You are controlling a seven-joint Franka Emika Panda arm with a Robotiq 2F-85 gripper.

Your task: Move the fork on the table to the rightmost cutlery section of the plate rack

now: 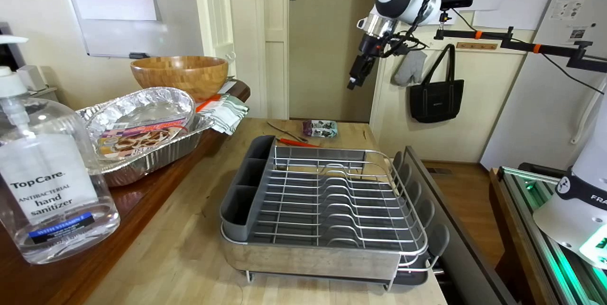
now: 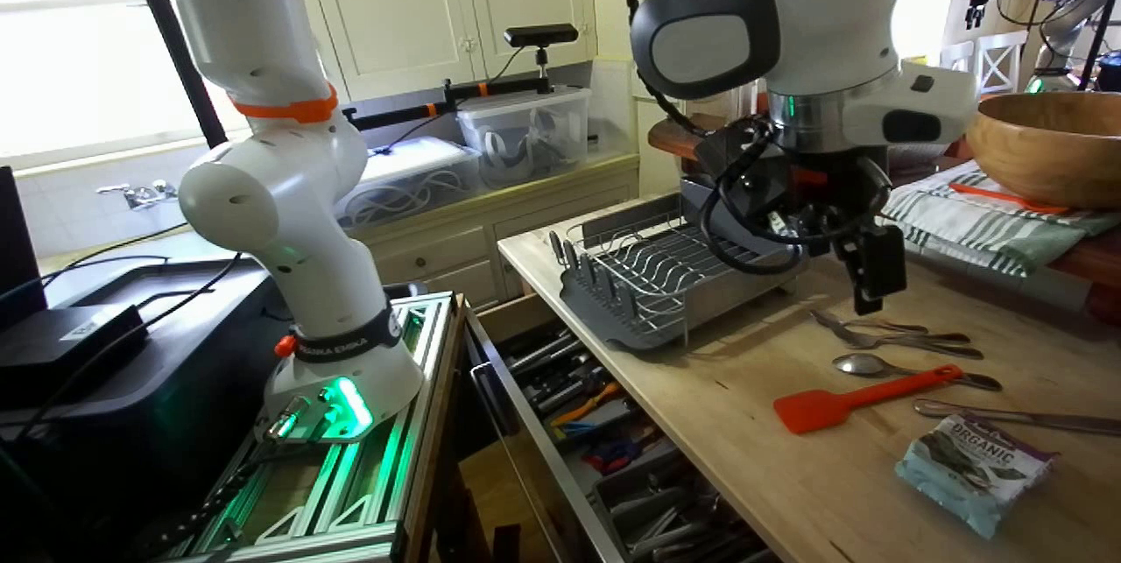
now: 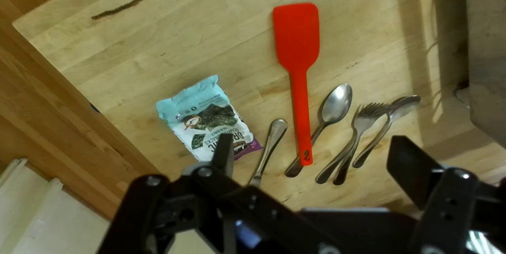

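A silver fork point(image 3: 364, 119) lies on the table point(image 3: 197, 40) in the wrist view. Its handle crosses another utensil's handle, and its tines reach a small spoon point(image 3: 395, 113). The fork also shows in an exterior view point(image 2: 863, 339). The plate rack point(image 1: 327, 260) stands on the table in both exterior views. A grey cutlery holder point(image 1: 266, 191) with three sections runs along one side of it. The rack's end point(image 3: 488, 48) shows at the wrist view's right edge. My gripper point(image 3: 314, 153) is open and empty, above the table and the cutlery. It shows in both exterior views point(image 2: 871, 287).
A red spatula point(image 2: 819, 411) lies partly over a larger spoon point(image 3: 337, 104). A knife point(image 3: 272, 135) and a snack bag point(image 3: 209, 117) lie beside them. An open drawer point(image 2: 517, 432) of utensils is below the table edge. Foil trays point(image 1: 142, 167) and sanitizer point(image 1: 52, 177) stand on the raised brown ledge.
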